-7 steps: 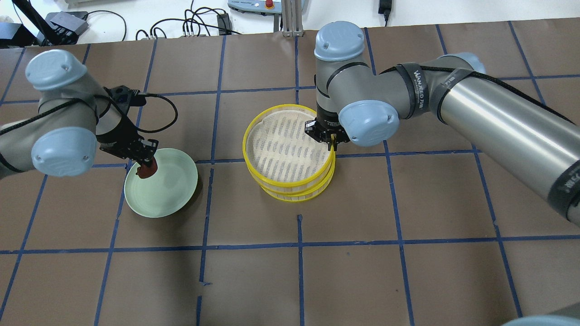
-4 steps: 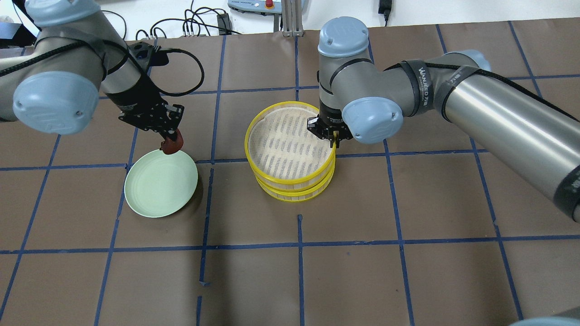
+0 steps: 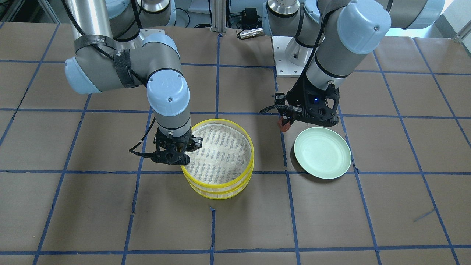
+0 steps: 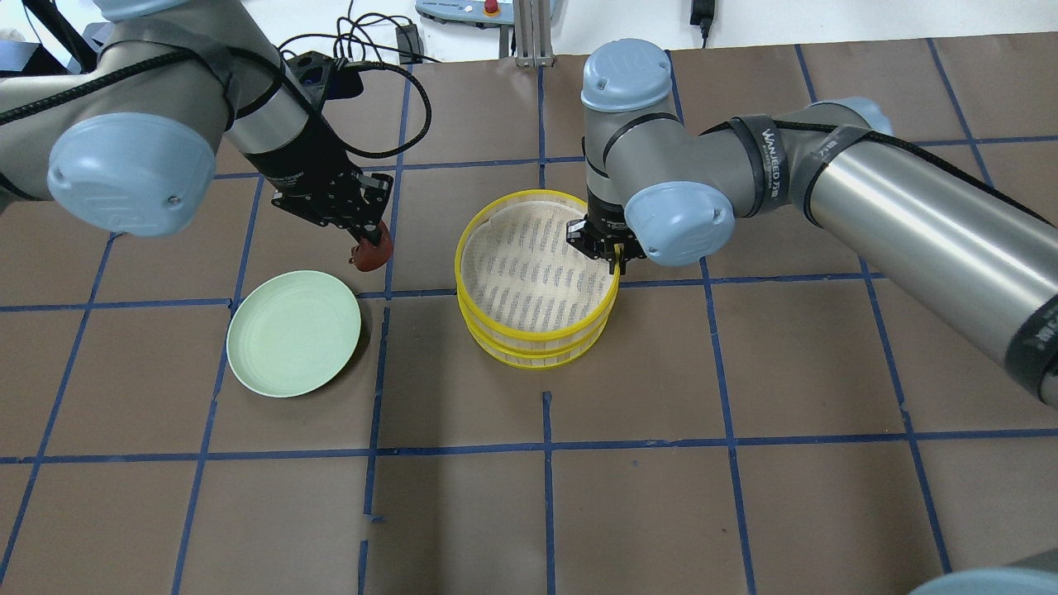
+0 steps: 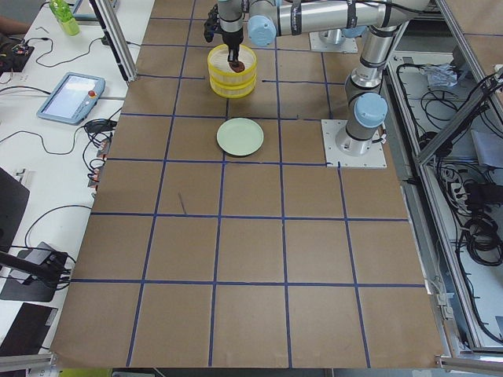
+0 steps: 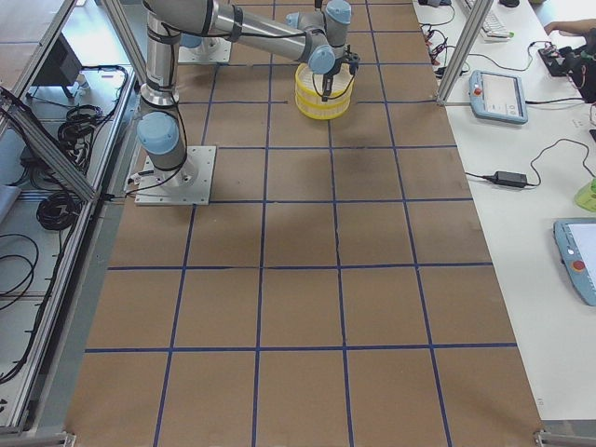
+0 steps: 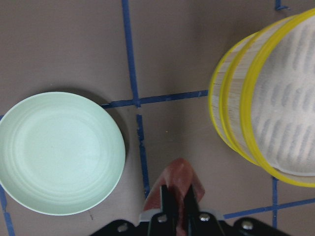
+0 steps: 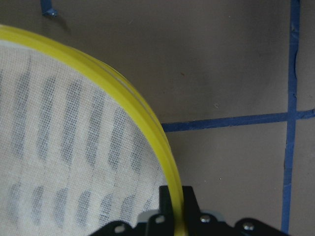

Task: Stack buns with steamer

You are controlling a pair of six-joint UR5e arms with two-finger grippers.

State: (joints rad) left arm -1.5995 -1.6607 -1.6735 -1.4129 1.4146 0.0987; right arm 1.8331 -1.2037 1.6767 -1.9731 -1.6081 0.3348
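The reddish-brown bun hangs in my left gripper, which is shut on it above the table between the pale green plate and the yellow steamer. The bun also shows in the front view and the left wrist view. The steamer has two stacked tiers, the upper one a little offset. Its mesh floor holds nothing. My right gripper is shut on the upper tier's rim at the steamer's right side. The white bun is out of view.
The plate holds nothing and lies left of the steamer in the overhead view. Blue tape lines grid the brown table. Cables and a pendant lie beyond the table's far edge.
My left gripper has lifted the reddish-brown bun off the plate and carried it right, toward the steamer. My right gripper and the upper tier shifted slightly right.
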